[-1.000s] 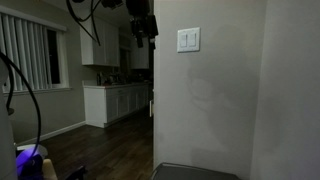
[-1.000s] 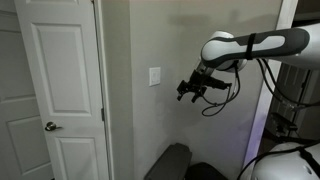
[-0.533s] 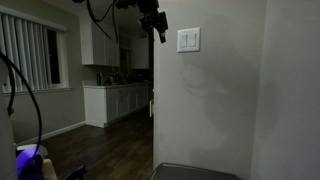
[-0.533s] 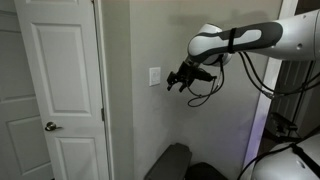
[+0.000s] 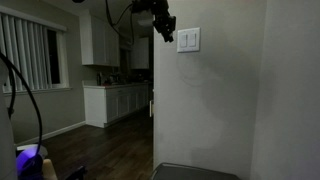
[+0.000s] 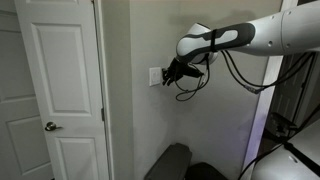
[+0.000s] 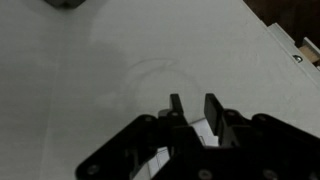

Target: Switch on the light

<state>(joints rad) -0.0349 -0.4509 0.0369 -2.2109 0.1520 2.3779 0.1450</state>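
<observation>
One grey wall (image 6: 130, 110) stands right of a white door (image 6: 60, 90). The arm (image 6: 250, 35) reaches in from the right. Its gripper (image 6: 163, 75), fingers drawn almost together, sits just beside the light's white switch plate (image 5: 188, 40), which is high on that wall.

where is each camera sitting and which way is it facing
Exterior view: low in the dark room, facing the switch plate; gripper enters from above.
Exterior view: set back, faces white door and wall; arm reaches in from picture right.
Wrist view: faces the wall past the fingers.
Both exterior views share switch plate and gripper.
</observation>
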